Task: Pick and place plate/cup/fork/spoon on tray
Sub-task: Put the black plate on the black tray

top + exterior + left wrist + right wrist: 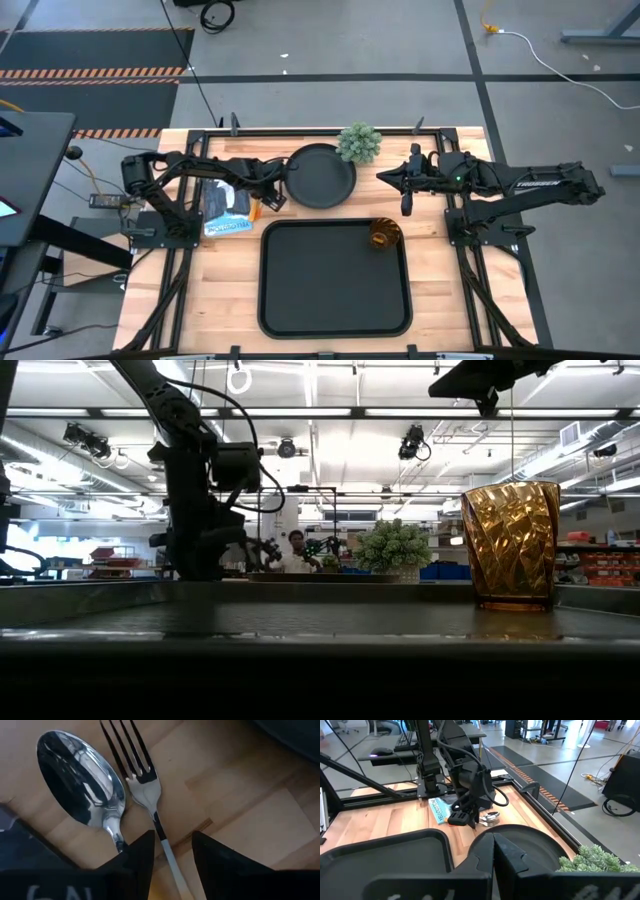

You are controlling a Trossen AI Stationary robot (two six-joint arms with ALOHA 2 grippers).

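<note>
You have one fork (143, 785) and one spoon (82, 777), side by side on bare wood left of the plate (322, 176). Left gripper (172, 852) is low over them, fingers parted, fork neck between the tips, nothing gripped. One plate sits beyond the tray (335, 320); one cup (385, 234) stands upright in the tray's far right corner. Right gripper (405, 181) hovers right of the plate, fingers closed, empty. One small plant (359, 143) touches the plate's rim.
</note>
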